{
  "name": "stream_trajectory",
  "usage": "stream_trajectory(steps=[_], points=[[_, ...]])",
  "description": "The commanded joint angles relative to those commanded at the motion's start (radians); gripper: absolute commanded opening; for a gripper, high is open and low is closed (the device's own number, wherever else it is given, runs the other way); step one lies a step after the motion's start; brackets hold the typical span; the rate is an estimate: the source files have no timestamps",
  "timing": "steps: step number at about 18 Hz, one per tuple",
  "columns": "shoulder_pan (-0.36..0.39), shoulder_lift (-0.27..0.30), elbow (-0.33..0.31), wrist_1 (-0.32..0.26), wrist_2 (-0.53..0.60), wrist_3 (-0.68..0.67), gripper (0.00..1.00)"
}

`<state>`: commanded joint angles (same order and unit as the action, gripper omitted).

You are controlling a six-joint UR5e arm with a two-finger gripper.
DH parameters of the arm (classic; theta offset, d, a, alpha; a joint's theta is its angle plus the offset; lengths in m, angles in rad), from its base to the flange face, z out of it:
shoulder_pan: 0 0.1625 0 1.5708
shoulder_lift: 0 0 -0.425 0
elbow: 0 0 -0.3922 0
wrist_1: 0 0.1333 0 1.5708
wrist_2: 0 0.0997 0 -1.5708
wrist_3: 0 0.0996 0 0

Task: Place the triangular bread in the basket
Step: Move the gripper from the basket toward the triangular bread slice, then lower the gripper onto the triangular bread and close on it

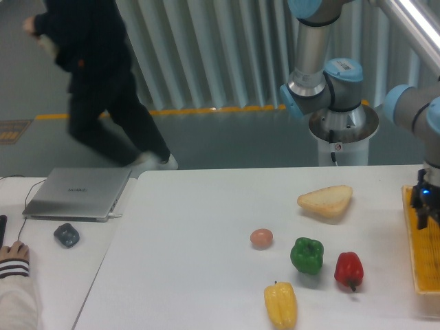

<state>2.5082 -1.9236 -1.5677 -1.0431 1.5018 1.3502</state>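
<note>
Camera view: my end effector (421,206), grip state unclear, hangs over the basket (423,265); triangular bread (326,201) lies ungrasped on the surface (199,275).

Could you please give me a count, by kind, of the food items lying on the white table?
Peppers: 3, green, red and yellow
Triangular bread: 1
Egg-like ball: 1
Total: 5

Silver arm (313,48) tubes, pale-blue joint caps, grey base (342,127).
</note>
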Motion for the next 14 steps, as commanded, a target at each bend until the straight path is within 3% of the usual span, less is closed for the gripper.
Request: stream_trajectory(steps=[3, 5, 9, 11, 14], points=[[-0.051, 0.05, -0.029, -0.018, -0.009, -0.029, 1.0], [-0.064, 0.069, -0.084, -0.07, 0.001, -0.028, 1.0], [-0.123, 0.095, -0.13, -0.161, 0.075, -0.025, 1.0], [-0.16, 0.109, -0.173, -0.172, 0.078, -0.033, 1.0], [-0.198, 0.129, -0.184, -0.207, 0.081, -0.081, 1.0]])
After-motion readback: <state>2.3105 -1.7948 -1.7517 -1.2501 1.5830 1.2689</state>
